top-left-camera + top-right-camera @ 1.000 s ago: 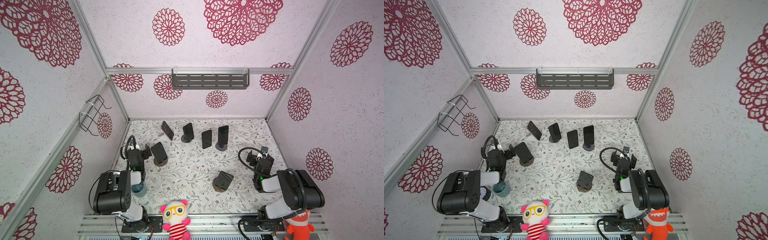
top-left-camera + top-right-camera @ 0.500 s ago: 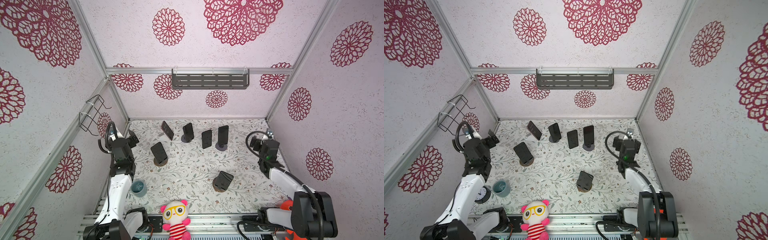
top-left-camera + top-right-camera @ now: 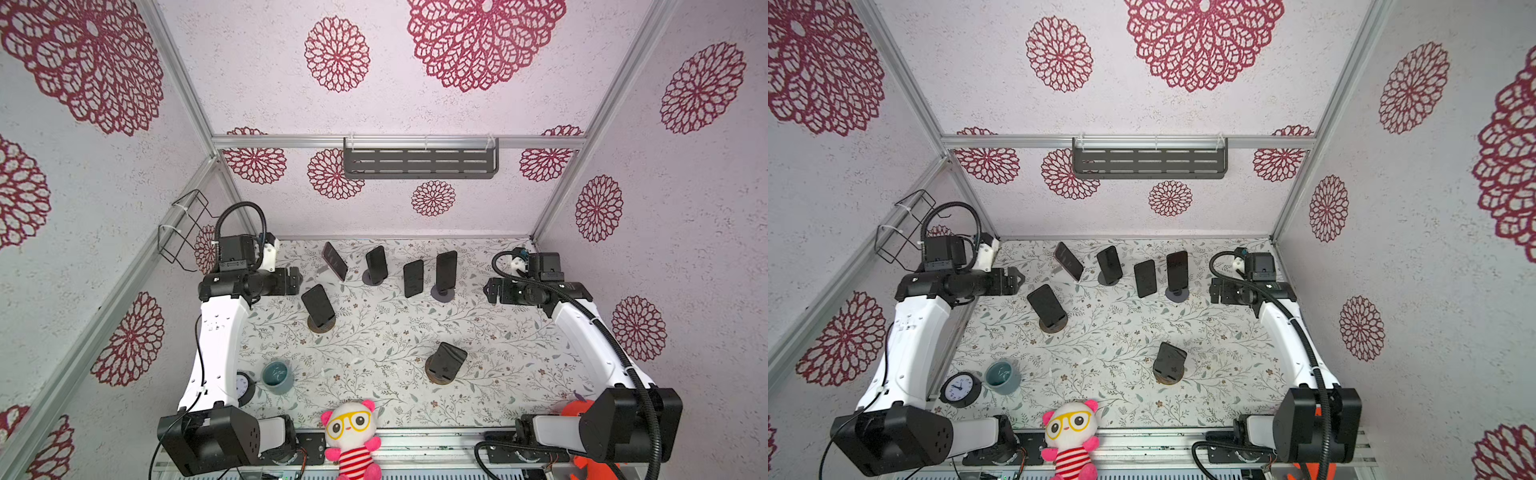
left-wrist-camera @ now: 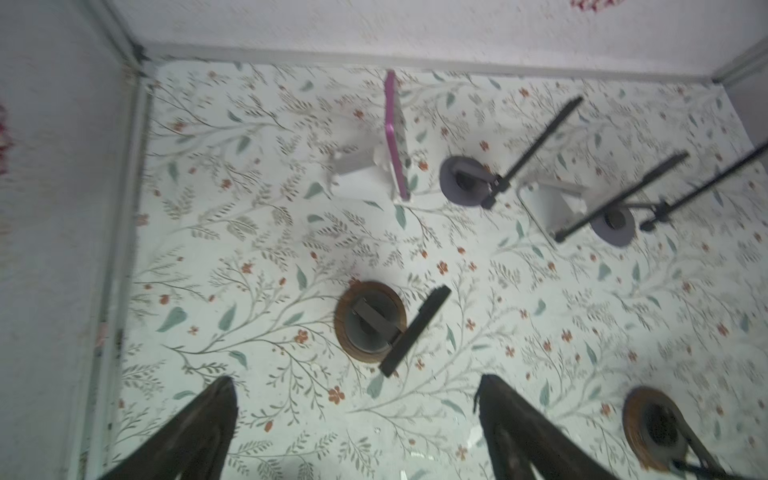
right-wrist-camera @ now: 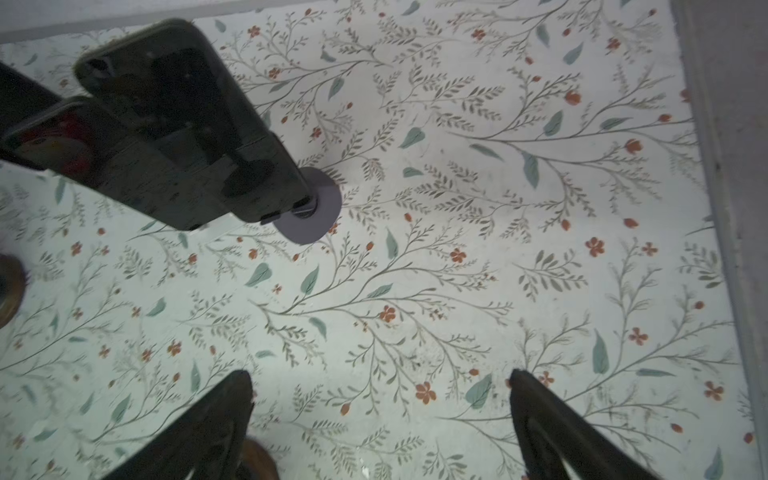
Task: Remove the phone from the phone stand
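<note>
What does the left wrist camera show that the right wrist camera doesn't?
Left wrist only: a pink-edged phone, seen edge-on, leaning on a white stand, and a corner of the enclosure. Right wrist only: a black phone seen face-on, close up. Both: the flowered table and an open gripper over it, the left gripper in one view, the right gripper in the other.

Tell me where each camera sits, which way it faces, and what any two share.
Top views: high at the front, looking down toward the back wall; both arms show, with left gripper and right gripper.
Left wrist: on the left arm, looking down at the table; its spread fingers show.
Right wrist: on the right arm, looking down; its spread fingers show.
Shared: left wrist and both top views see the pink-edged phone.
</note>
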{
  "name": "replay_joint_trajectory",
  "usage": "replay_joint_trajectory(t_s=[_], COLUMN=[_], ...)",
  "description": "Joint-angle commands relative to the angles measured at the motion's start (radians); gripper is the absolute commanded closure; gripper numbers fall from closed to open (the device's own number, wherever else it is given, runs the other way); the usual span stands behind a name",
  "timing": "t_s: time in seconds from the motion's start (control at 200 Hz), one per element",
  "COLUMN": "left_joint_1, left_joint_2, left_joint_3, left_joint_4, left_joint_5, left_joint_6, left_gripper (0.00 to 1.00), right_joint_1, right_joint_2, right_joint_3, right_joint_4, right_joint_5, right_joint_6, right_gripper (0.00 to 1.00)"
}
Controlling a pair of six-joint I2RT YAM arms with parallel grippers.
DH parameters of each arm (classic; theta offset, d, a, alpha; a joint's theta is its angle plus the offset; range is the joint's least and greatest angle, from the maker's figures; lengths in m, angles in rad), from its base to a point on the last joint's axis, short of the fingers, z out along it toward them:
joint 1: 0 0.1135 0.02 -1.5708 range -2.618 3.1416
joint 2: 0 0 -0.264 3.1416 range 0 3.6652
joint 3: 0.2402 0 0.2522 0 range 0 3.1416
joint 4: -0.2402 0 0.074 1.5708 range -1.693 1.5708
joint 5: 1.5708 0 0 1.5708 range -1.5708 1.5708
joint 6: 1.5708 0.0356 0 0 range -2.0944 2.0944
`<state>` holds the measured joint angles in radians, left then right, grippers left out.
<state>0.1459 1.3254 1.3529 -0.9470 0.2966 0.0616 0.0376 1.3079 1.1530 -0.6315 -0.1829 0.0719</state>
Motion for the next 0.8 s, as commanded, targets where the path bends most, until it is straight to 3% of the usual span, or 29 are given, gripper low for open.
replay_joint_trajectory(t_s=[0.0,0.14,0.405,0.57,0.796], left_joint_1=[-0.013,-0.014,-0.023,-0.049,-0.052], left_joint_2=[0.018,0.095,0.194,0.238,0.27], left_joint_3=[-0.012,0.003,0.033,0.043,0.044], left_joint_4=[-0.035,-0.057,-0.045,-0.052,-0.047], left_joint_5=[0.111,0.171,0.154,0.143,0.152], left_joint_6=[0.1,0.133,0.17,0.182,0.174], left_gripper=[0.1,0.19,0.21,0.3,0.52], right_joint_1=[-0.001,-0.001,-0.001,-0.001,-0.001], right_joint_2=[-0.004,-0.011,-0.018,-0.024,-0.057], right_joint_3=[0.052,0.053,0.053,0.034,-0.019], right_joint_4=[-0.095,-0.108,-0.106,-0.092,-0.021], right_joint_5=[-0.102,-0.104,-0.094,-0.081,-0.062], right_joint_6=[-0.008,-0.023,-0.081,-0.091,-0.11], right_gripper=[0.01,0.01,0.01,0.01,0.01])
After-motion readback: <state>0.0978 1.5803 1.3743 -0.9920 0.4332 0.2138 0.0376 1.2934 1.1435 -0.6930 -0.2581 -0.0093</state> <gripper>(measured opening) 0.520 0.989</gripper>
